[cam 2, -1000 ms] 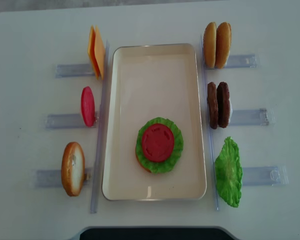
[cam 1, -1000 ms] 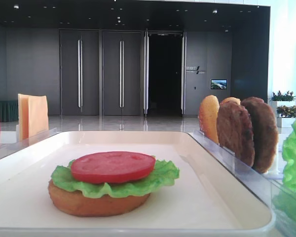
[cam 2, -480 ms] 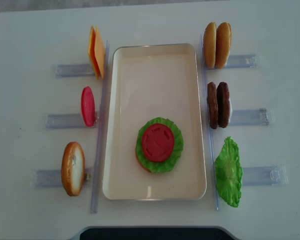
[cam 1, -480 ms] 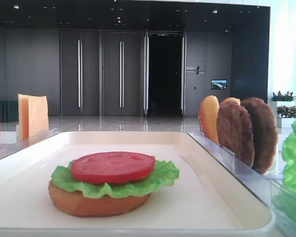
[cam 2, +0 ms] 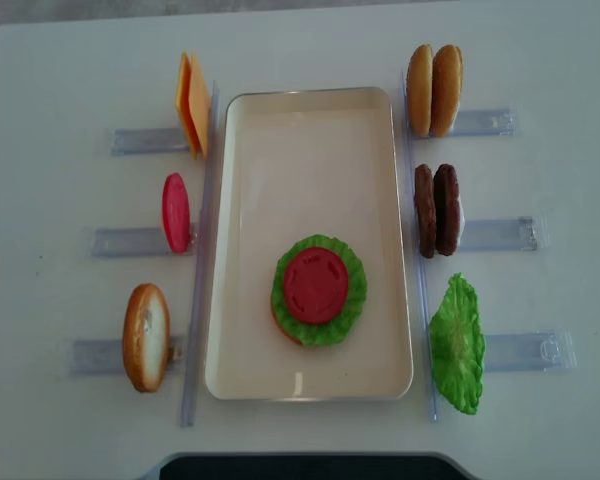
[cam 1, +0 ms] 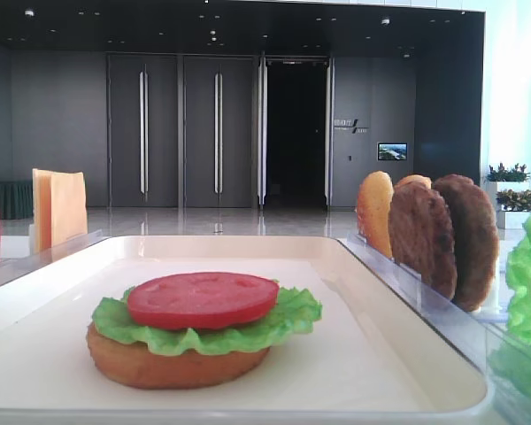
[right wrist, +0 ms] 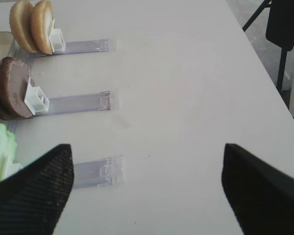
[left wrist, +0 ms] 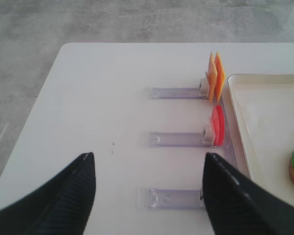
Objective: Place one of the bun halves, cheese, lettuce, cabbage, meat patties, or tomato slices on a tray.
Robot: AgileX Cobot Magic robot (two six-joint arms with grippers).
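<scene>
Tray (cam 2: 310,110) sits mid-table, already carrying a bun half (cam 1: 173,365), lettuce (cam 2: 352,300) and tomato slice (cam 2: 315,284) stacked; cheese (cam 2: 191,102) and meat patties (cam 2: 437,209) wait in side holders. Left gripper (left wrist: 147,196) and right gripper (right wrist: 147,191) both gape wide, empty, well apart from the tray.

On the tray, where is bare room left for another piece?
The tray's far half, between the cheese and meat patties, is bare. Narrower strips flank the stacked tomato slice. Outside the long rims, holders crowd both sides.
</scene>
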